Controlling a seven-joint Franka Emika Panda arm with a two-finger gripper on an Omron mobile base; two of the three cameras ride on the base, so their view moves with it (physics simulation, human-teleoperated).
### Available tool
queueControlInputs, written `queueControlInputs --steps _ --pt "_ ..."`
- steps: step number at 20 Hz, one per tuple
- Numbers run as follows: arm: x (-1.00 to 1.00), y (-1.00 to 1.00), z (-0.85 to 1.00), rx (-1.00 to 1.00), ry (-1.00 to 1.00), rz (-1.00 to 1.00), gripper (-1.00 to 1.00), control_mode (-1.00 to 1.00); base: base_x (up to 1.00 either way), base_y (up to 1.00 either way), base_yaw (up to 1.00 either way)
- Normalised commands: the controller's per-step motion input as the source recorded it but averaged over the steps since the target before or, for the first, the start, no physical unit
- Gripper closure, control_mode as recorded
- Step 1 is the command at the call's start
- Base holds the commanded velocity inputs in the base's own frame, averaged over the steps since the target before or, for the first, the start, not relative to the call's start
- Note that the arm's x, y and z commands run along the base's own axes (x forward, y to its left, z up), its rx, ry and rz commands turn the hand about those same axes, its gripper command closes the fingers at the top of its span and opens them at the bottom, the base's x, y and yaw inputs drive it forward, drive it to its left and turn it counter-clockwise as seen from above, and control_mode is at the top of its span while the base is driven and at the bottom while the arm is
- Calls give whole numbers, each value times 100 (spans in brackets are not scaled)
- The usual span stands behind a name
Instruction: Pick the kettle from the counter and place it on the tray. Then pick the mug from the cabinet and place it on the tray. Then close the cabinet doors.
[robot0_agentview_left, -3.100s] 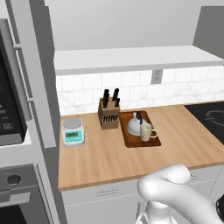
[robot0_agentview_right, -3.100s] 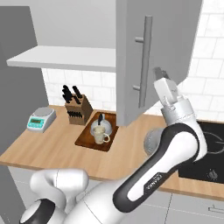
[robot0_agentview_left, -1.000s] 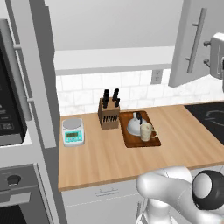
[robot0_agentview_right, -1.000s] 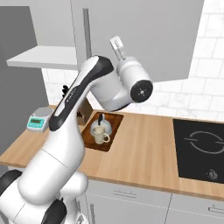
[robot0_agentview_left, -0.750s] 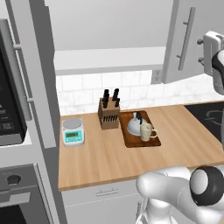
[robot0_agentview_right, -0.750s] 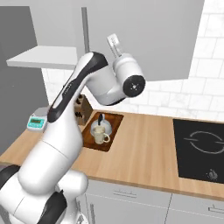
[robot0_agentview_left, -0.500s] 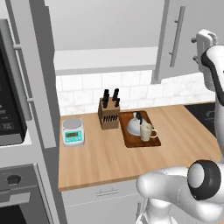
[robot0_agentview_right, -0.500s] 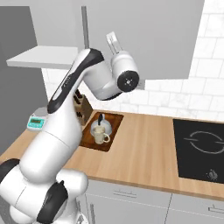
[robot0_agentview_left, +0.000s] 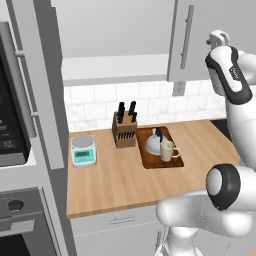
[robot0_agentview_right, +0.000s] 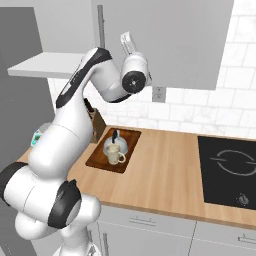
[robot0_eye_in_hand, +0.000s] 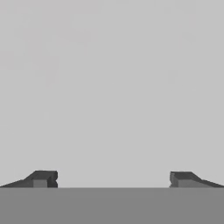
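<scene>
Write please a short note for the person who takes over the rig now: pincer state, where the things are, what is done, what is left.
Pincer: open, holds nothing, raised against the flat grey face of the right cabinet door.
Kettle and mug: both on the tray, which lies on the counter beside the knife block.
Done: kettle and mug placed.
Left: the right door looks nearly shut; the left door stands wide open and shows the shelf. Close both.
</scene>
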Motion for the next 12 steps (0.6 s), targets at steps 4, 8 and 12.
queueControlInputs --steps 4,8,12 --pt "69 3 0 5 5 -5 -100 -100 0 0 0" --pt "67 0 -2 6 5 -3 -100 -100 0 0 0" --pt "54 0 -13 5 4 -2 -100 -100 0 0 0"
